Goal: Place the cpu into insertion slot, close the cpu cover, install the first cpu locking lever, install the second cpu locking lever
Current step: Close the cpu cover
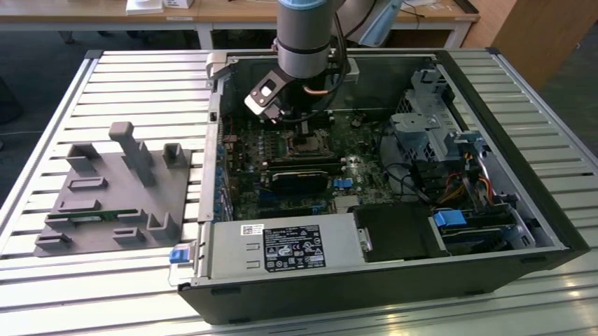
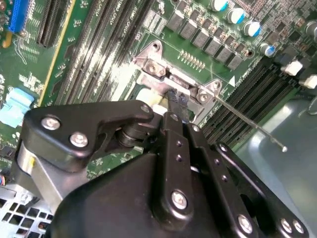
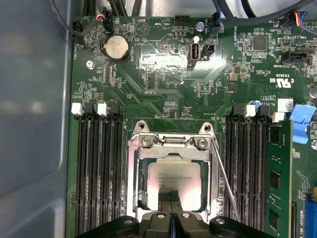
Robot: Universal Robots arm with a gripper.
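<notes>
Jaws: the gripper (image 2: 176, 99) is holding its jaws drawn narrow, with nothing showing between them. The tips are resting on or just above one edge of the insertion slot (image 1: 304, 145).
Chip: the cpu (image 3: 173, 181) is lying flat inside the insertion slot, its pale face showing through the frame's cut-out.
Cover: the cpu cover (image 3: 140, 171) is appearing to lie down over the slot and frame the chip. I cannot tell whether it is sitting fully flush.
Lever: a thin locking lever (image 3: 226, 191) is slanting along just beside the slot and reaching out over the memory slots (image 3: 94, 163), so it is looking unlatched.
Step in hand: by my reading, the arm is working on settling the cover onto the slot, with the levers not yet fastened.
Doing it well: pressing straight down and evenly is mattering most, so the frame is seating square and the chip is not being nudged.
Surroundings: memory slots are flanking the slot on two sides, a green memory stick (image 3: 277, 173) is standing beyond one bank, and a coin battery (image 3: 115, 48) is sitting well apart from the slot.
Obstacles: the loose lever is lying nearest the fingers and could be snagging them, while the case wall (image 3: 34, 124) is crowding one side.
</notes>
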